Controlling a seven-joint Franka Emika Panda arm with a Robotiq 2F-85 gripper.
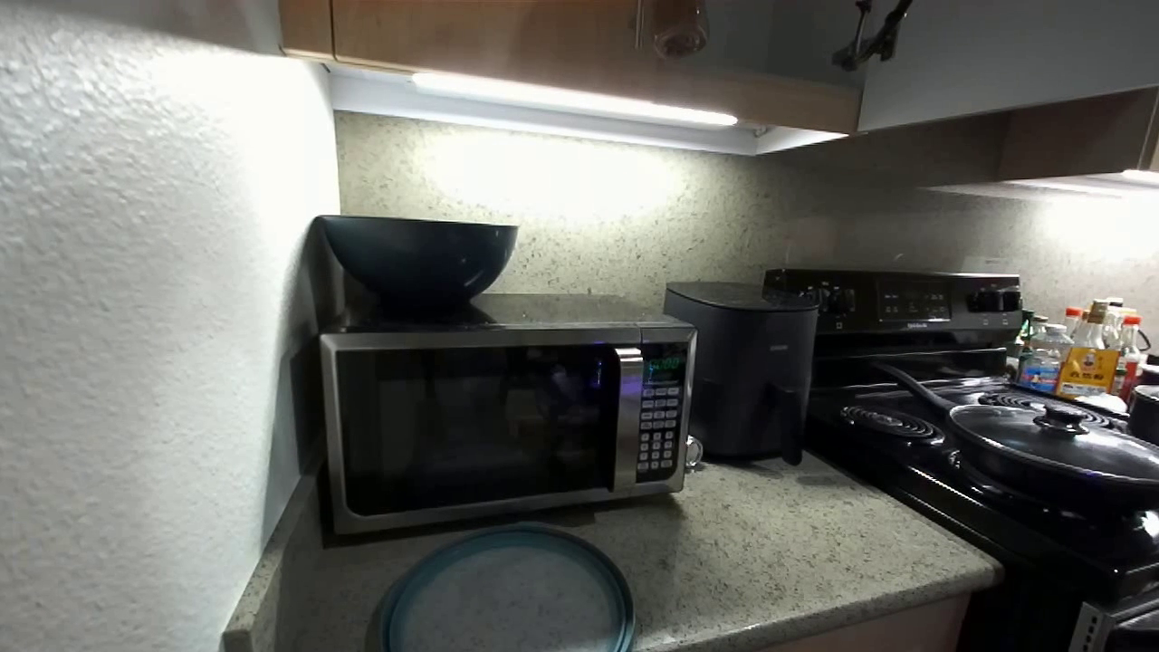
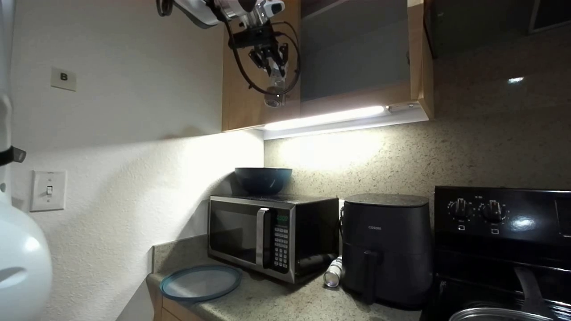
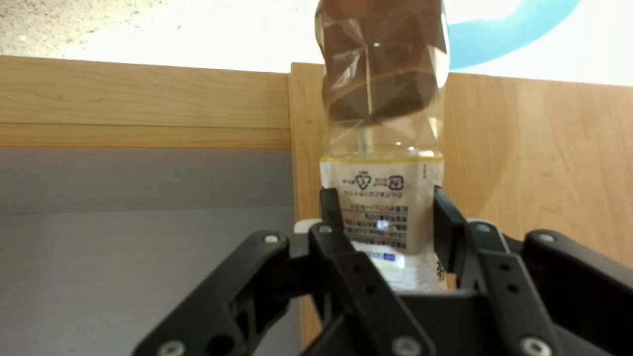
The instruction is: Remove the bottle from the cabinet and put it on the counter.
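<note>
Bottle (image 3: 381,217) is outside the cabinet (image 2: 357,100), in mid-air before its closed door panel and just beside the uncovered compartment, well above the wall-side half of the counter (image 1: 770,534). Base down, close to upright; amber-brown contents lie in the lower part. Cap hidden in the wrist view.

End effector (image 3: 384,207): jaws partway in, stopped by the bottle's width, one finger (image 3: 330,207) to each side of the label. No support underneath, so the grip presumably carries all the weight.

Judgement: removal done, placing not. Step in hand: carry and lower.

Proposed landing: between the blue-rimmed disc (image 1: 512,593) (lid or tray, cannot tell), which lies near the front wall-side corner, and the front corner next to the stove (image 1: 892,466). Set down a little back from the front edge. Avoid the disc; its rim could tip the base.

Procedure:
1. Draw away from the cabinet before descending, to spare a knock on its lower edge.
2. Descend in front of the microwave (image 1: 480,426), wide of its handle.
3. Hold the squeeze constant; thin plastic likely flexes.
4. Level the base above the counter, slow near contact.
5. Let go only once the base sits flat; retreat without sideways drag.
</note>
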